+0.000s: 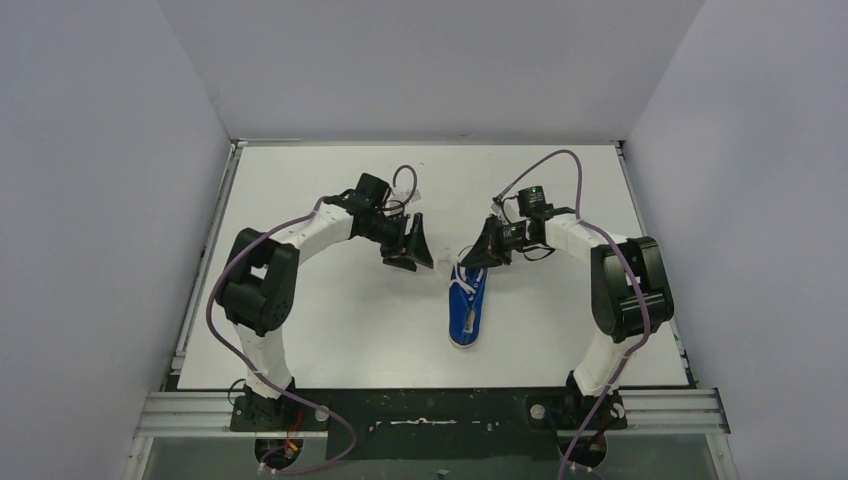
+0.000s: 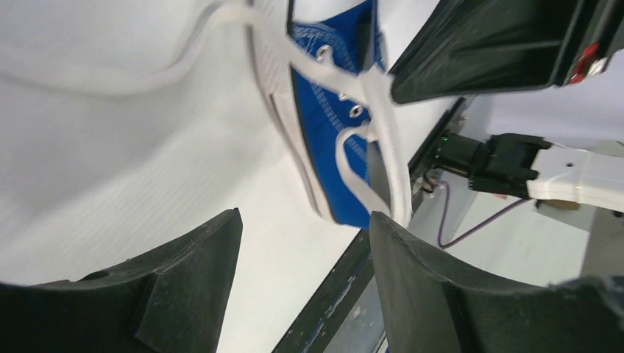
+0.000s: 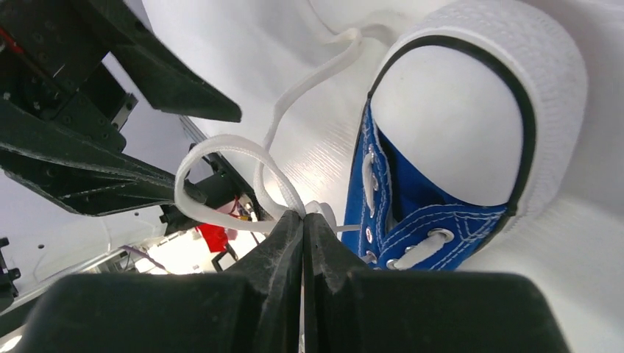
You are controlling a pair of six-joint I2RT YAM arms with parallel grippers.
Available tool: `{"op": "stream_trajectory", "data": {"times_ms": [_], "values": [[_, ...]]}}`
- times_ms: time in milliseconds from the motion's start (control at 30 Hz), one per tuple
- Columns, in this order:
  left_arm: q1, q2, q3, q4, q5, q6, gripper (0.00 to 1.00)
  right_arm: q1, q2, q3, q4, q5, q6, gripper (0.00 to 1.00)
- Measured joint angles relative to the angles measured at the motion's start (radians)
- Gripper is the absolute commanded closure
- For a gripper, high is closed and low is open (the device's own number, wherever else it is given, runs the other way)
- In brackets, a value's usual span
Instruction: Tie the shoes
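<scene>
Tying judged to be partway through, no further.

**Location of the work**
- Blue sneaker (image 1: 467, 310): lies flat on the white counter (image 1: 350, 330), between the two tools, white toe cap away from the arm bases.
- Lace (image 3: 221, 145): threaded through the eyelets. Forms one open loop just beside the upper eyelets. Trails one loose strand away across the counter.

**Tool state**
- Right tool (image 3: 303, 219): jaws pressed fully together, pinching the lace at the foot of the loop, just above the tongue.
- Left tool (image 2: 303, 220): jaws wide apart, nothing between them. Hovers close to the side of the sneaker and touches the lace loop with one finger, as far as the wrist view shows.

**Done, as far as visible**
- Lacing through the eyelets.
- One loop formed and gripped.

**Left to do, by judgement**
- No finished knot or bow visible in any view.
- Second loop or wrap not yet made.
- Crossing, pulling through and tightening not yet done.
- Presence of a first overhand crossing under the loop: cannot tell, since the right tool hides that spot.

**Containers**
- None in view: no box, tray or bin on the counter.
- Inside of the sneaker: not visible from these angles.
</scene>
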Motion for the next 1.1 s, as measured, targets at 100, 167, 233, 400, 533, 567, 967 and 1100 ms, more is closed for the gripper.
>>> {"op": "stream_trajectory", "data": {"times_ms": [100, 167, 233, 400, 533, 567, 967, 1100], "values": [[0.000, -0.056, -0.001, -0.095, -0.085, 0.031, 0.43, -0.015, -0.002, -0.007, 0.010, 0.017, 0.013, 1.00], [0.000, -0.105, -0.003, -0.124, -0.132, 0.032, 0.44, -0.030, -0.003, -0.017, 0.018, 0.027, 0.024, 1.00], [-0.001, -0.146, -0.003, -0.145, -0.174, 0.028, 0.44, -0.040, -0.003, -0.019, 0.019, 0.035, 0.032, 1.00], [-0.016, -0.208, -0.010, -0.132, -0.188, -0.036, 0.47, -0.050, -0.003, -0.019, 0.023, 0.050, 0.042, 1.00], [-0.093, -0.170, -0.004, -0.043, -0.146, -0.114, 0.60, -0.050, -0.003, -0.019, 0.030, 0.053, 0.050, 1.00], [-0.117, -0.145, 0.005, -0.024, -0.140, -0.132, 0.65, -0.050, -0.003, -0.018, 0.031, 0.053, 0.052, 1.00], [-0.166, 0.087, 0.093, -0.031, -0.228, -0.152, 0.88, -0.045, -0.004, -0.035, 0.090, 0.116, 0.125, 1.00], [-0.176, 0.112, 0.122, -0.027, -0.227, -0.153, 0.90, -0.036, -0.004, -0.056, 0.110, 0.130, 0.149, 1.00]]}}
